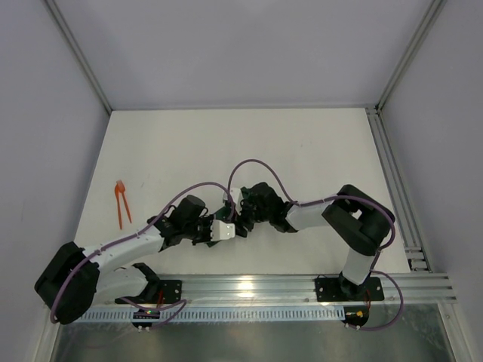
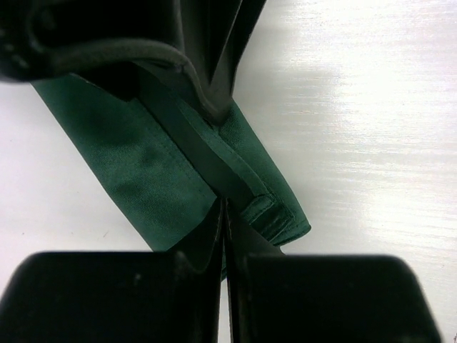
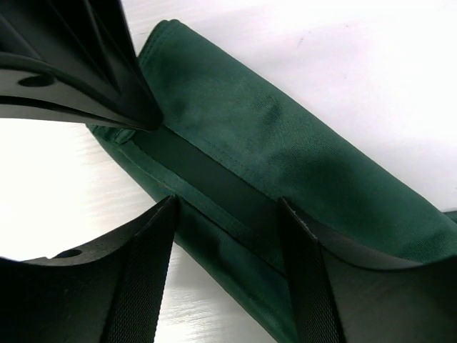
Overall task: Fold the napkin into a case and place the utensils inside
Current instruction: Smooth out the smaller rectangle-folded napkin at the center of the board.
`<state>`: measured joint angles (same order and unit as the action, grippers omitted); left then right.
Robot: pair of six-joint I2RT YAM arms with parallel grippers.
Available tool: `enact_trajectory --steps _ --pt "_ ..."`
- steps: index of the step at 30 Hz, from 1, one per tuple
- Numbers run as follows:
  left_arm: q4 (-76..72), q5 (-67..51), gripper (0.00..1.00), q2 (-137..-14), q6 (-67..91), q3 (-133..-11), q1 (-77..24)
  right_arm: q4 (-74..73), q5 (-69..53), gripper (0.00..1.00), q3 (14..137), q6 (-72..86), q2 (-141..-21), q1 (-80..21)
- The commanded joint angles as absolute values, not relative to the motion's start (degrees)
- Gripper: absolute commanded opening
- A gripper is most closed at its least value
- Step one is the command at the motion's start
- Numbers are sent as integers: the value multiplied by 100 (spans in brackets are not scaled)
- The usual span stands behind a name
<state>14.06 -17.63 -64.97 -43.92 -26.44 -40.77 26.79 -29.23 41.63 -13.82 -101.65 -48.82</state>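
The napkin [image 2: 136,164] is dark green cloth folded into a narrow oblong strip with a hemmed end, lying on the white table. My left gripper [image 2: 225,209] is shut, its tips pinching the edge of the upper layer, with a dark gap running under that layer. My right gripper [image 3: 227,204] is open, both fingers resting on the napkin [image 3: 285,150] astride its long folded edge. From above, both grippers meet at the table's near middle and hide nearly all of the napkin [image 1: 226,211]. The orange utensils [image 1: 121,200] lie together at the far left, away from both arms.
An aluminium rail [image 1: 302,286] runs along the near edge and another rail [image 1: 396,188] along the right side. Grey enclosure walls stand left, right and behind. Purple cables [image 1: 253,164] loop above the wrists. The left gripper's black body [image 3: 64,64] fills the right wrist view's upper left.
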Motion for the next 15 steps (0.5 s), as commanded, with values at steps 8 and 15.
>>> enact_trajectory --steps 8,15 --pt "1538 -2153 0 -6671 -4421 -2733 -4008 2979 -2277 54 3999 -1547 -10230 -4957" --pt "1231 -1951 14 -7022 -4561 -2847 -4008 3085 -2267 34 3938 -1503 -10169 -4966"
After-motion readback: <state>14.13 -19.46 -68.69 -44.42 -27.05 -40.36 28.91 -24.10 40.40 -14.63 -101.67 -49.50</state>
